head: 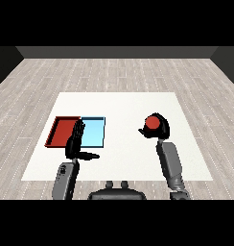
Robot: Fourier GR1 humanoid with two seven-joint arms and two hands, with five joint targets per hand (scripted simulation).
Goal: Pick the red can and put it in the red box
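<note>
I've got the right hand [159, 127] curled round the red can [151, 124], far right of the red tray [61, 130]; left hand [76, 141] is relaxed, next I carry it over there

- No text, label, brand, number or sign can be read anywhere in the head view.
- The red can [151, 123] shows only a plain red top (its side is hidden inside the curled right hand [159, 128]), with no lettering on it.
- The red tray [61, 130] and the light blue tray [94, 132] are bare colour, without any marking.
- The white table [128, 108] carries no print or sign.
- The grey forearms and the black left hand [76, 144] bear no readable mark either.
</note>
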